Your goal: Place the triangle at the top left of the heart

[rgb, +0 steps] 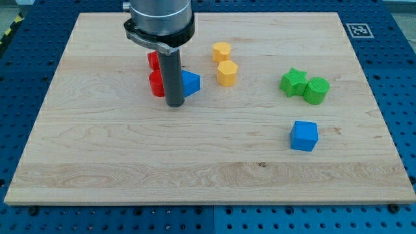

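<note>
My tip (175, 104) rests on the board at the view's upper left of centre. The blue triangle (192, 83) lies just right of the rod, touching it or nearly so, with its left part hidden behind the rod. Two yellow blocks lie to the triangle's right: one (221, 51) higher up and one (227, 73) just below it. One of them is the heart, but I cannot tell which from here. The triangle sits left of and slightly below the lower yellow block.
Two red blocks lie just left of the rod, one (154, 61) above the other (156, 84), both partly hidden. A green star (293, 82) and a green round block (317, 90) touch at the right. A blue cube (303, 136) lies below them.
</note>
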